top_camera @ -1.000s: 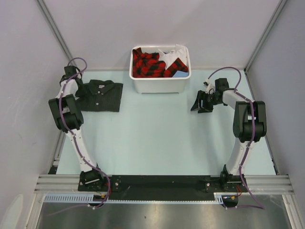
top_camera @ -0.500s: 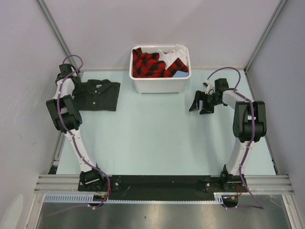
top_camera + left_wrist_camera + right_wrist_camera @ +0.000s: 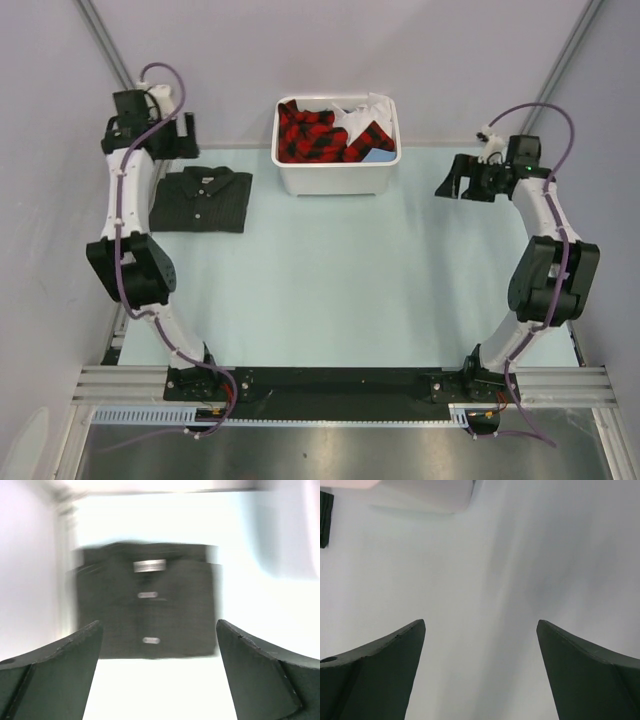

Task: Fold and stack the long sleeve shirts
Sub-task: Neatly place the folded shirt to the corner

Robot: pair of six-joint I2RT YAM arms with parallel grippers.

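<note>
the left gripper (image 3: 180, 135) is wide open and holds nothing. in the left wrist view its two dark fingers (image 3: 55, 672) stand far apart, with only air between them, and this view is blurred. it hangs near the far left corner of the table (image 3: 330, 290), high above the black shirt (image 3: 205, 200), and does not touch it.

the right gripper (image 3: 455, 185) is also wide open and empty. in the right wrist view only the bare pale table shows between its fingers (image 3: 585, 672). it hangs over the far right part of the table, to the right of the white bin (image 3: 335, 183) and apart from it.

the black shirt is folded into a neat rectangle and lies flat on the far left of the table, to the left of the bin. its collar points to the back wall, and a small white label (image 3: 149, 566) sits at the neck.

the white bin stands at the far middle of the table. inside it lies red and black checked cloth (image 3: 310, 130), crumpled, with some white cloth (image 3: 365, 108) at the back right and a small blue piece (image 3: 378, 157) at the front right corner.
</note>
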